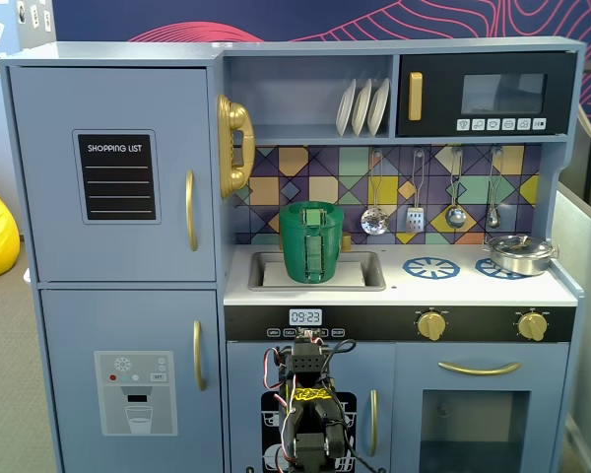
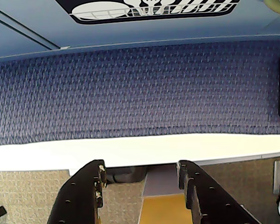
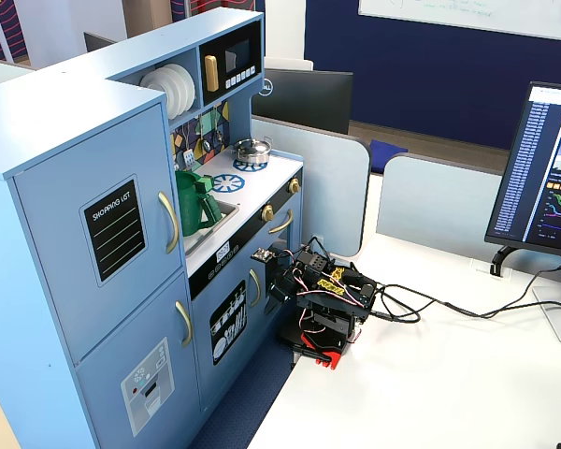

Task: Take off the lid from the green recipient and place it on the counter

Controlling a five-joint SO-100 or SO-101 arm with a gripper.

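Observation:
The green recipient [image 1: 311, 246] stands upright in the recessed sink of the counter [image 1: 463, 288]. The lid [image 1: 311, 208] lies on top of it, with its small tab showing. In another fixed view the recipient [image 3: 194, 204] shows at the sink too. My arm [image 1: 310, 409] is folded low in front of the kitchen's lower doors, well below the counter and far from the recipient. It sits on a white table [image 3: 430, 393]. In the wrist view my gripper [image 2: 141, 173] is open and empty and looks over the table edge at blue carpet.
A silver metal pot [image 1: 520, 253] with its lid sits on the right burner print. A second burner print [image 1: 430, 267] lies beside the sink. Utensils hang on the tiled back wall. A monitor [image 3: 547, 168] and cables lie on the table to the right.

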